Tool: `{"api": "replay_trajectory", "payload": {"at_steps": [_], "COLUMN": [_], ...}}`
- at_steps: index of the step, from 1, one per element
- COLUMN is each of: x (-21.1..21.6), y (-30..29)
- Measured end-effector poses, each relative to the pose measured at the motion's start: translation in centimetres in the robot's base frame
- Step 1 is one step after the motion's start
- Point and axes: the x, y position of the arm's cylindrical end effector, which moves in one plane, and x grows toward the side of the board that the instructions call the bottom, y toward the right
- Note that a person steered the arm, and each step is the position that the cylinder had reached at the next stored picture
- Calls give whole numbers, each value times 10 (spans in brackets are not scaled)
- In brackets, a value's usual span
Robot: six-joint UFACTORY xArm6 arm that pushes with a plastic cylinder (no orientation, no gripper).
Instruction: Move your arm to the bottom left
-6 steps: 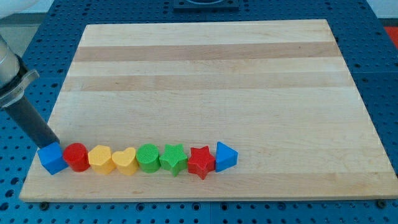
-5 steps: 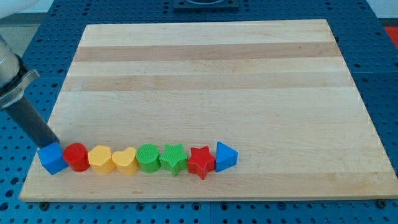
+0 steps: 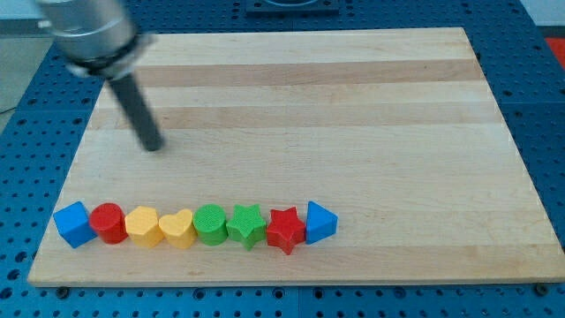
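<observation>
My tip (image 3: 154, 146) sits in the upper left of the desk (image 3: 353, 115), touching no block.
No pincer here, just a bare rod holding nothing. 8 blocks line the lower left, from the blue cube (image 3: 74, 223) to the blue triangle (image 3: 320, 222), well below my tip.

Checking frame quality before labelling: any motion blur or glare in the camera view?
Camera view: the arm's upper body is smeared by motion blur, and the rod down to my tip is softer than the rest; the wooden board and the row of blocks, from blue cube to blue triangle, are sharp; lighting even, shadows faint, no glare.
</observation>
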Motion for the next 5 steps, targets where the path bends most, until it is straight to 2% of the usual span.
{"api": "replay_trajectory", "payload": {"at_steps": [2, 3, 4, 5], "x": [-4, 16, 72, 143], "y": [263, 389, 472, 492]}}
